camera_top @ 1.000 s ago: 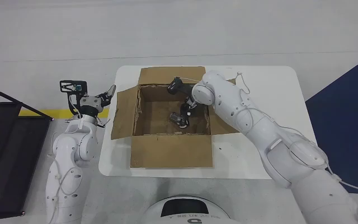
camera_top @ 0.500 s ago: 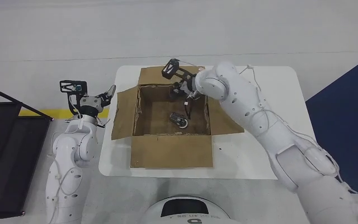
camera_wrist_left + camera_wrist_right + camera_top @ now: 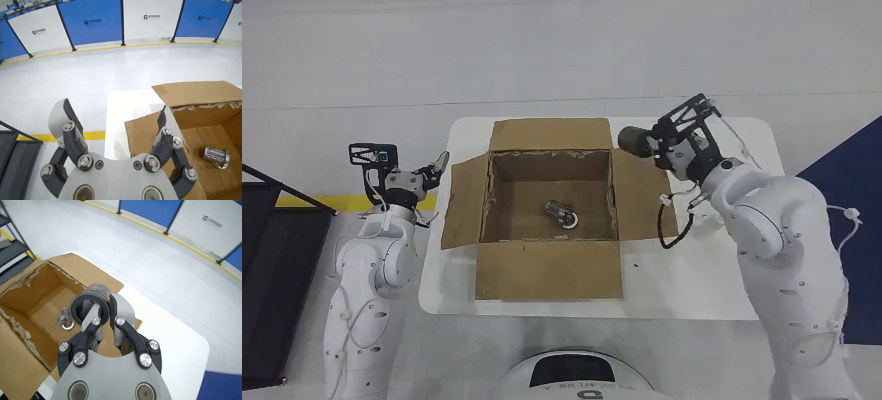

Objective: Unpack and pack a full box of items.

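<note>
Dark ring [image 3: 94, 291] is up by the far right corner of the box [image 3: 548, 268], pinched by the R gripper [image 3: 103, 308] w/ one finger [image 3: 93, 312] inside it. A small silver part [image 3: 562, 214] lies in the box, on the desk [image 3: 712, 270]. L gripper [image 3: 115, 108] is spread wide, off the desk's left side.
</note>
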